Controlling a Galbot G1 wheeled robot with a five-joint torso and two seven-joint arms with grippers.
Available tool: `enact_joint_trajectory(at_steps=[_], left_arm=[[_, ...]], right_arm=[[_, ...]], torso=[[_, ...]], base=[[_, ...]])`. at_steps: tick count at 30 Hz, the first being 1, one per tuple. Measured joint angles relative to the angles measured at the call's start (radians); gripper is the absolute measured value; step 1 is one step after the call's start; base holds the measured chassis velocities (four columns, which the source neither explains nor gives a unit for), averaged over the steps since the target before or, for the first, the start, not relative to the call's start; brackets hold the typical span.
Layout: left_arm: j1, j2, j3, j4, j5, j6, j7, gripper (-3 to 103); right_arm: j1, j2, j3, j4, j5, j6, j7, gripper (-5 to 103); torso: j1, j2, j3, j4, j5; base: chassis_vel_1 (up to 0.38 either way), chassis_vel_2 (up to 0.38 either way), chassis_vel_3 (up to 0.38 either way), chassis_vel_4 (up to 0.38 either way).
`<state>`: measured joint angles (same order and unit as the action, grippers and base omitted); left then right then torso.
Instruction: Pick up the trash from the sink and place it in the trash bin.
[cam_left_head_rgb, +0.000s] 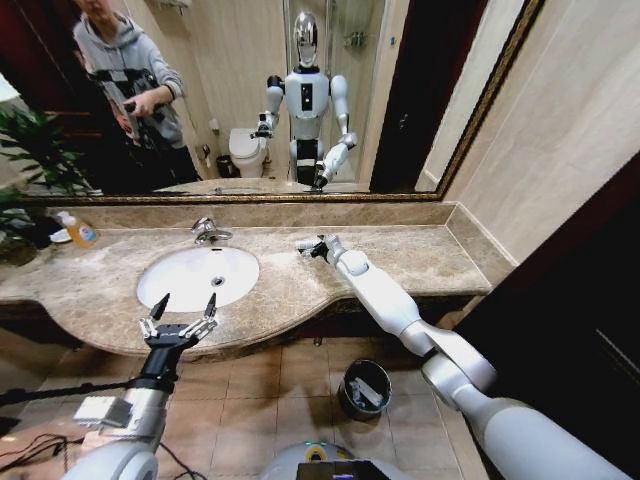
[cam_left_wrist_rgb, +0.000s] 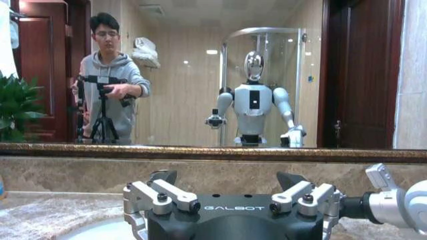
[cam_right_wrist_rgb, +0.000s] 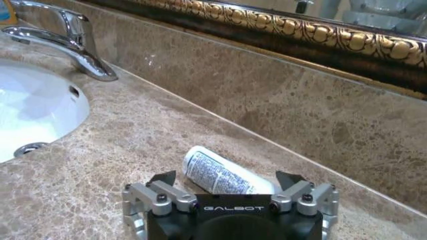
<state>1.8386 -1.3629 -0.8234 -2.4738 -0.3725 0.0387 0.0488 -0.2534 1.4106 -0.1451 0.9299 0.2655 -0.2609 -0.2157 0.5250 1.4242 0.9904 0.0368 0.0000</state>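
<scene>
A short white tube of trash (cam_right_wrist_rgb: 220, 175) lies on the marble countertop to the right of the sink (cam_left_head_rgb: 197, 275), close to the back wall. My right gripper (cam_right_wrist_rgb: 227, 181) is open around it, one finger on each side; in the head view the gripper (cam_left_head_rgb: 318, 246) sits right at the tube (cam_left_head_rgb: 301, 243). My left gripper (cam_left_head_rgb: 180, 316) hovers open and empty over the counter's front edge, just before the basin. The dark round trash bin (cam_left_head_rgb: 363, 388) stands on the tiled floor below the counter, with a pale piece inside.
A chrome faucet (cam_left_head_rgb: 210, 232) rises behind the basin. An orange-yellow bottle (cam_left_head_rgb: 80, 233) and a plant (cam_left_head_rgb: 25, 170) stand at the counter's far left. A gold-framed mirror (cam_left_head_rgb: 300, 195) lines the back wall. A side wall closes the counter's right end.
</scene>
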Motion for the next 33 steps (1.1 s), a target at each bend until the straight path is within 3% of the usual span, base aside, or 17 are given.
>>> enact_joint_trajectory(at_steps=[5, 9, 15, 20, 30, 33], left_arm=[[0.000, 0.000, 0.000, 0.000, 0.000, 0.000, 0.000, 100], [0.000, 0.000, 0.000, 0.000, 0.000, 0.000, 0.000, 100], [0.000, 0.000, 0.000, 0.000, 0.000, 0.000, 0.000, 100], [0.000, 0.000, 0.000, 0.000, 0.000, 0.000, 0.000, 100], [0.000, 0.000, 0.000, 0.000, 0.000, 0.000, 0.000, 100], [0.000, 0.000, 0.000, 0.000, 0.000, 0.000, 0.000, 100]], right_arm=[[0.006, -0.002, -0.003, -0.012, -0.003, -0.001, -0.009, 88], [0.013, -0.006, -0.002, -0.029, -0.030, -0.003, -0.030, 66], [0.008, -0.027, 0.007, -0.021, -0.076, -0.003, -0.067, 50], [-0.009, -0.056, 0.006, 0.019, -0.071, -0.014, -0.068, 30], [-0.045, -0.106, 0.016, 0.099, -0.020, -0.038, -0.038, 25], [-0.087, -0.151, 0.035, 0.193, 0.012, -0.063, -0.018, 25]], torso=[[0.000, 0.000, 0.000, 0.0000, -0.0001], [0.000, 0.000, 0.000, -0.0001, -0.0001], [0.000, 0.000, 0.000, 0.0001, -0.0001], [0.000, 0.000, 0.000, 0.0000, 0.0001], [0.000, 0.000, 0.000, 0.0001, 0.0001], [0.000, 0.000, 0.000, 0.0000, 0.0000]], base=[[0.000, 0.000, 0.000, 0.000], [0.000, 0.000, 0.000, 0.000], [0.000, 0.000, 0.000, 0.000], [0.000, 0.000, 0.000, 0.000], [0.000, 0.000, 0.000, 0.000], [0.000, 0.000, 0.000, 0.000]])
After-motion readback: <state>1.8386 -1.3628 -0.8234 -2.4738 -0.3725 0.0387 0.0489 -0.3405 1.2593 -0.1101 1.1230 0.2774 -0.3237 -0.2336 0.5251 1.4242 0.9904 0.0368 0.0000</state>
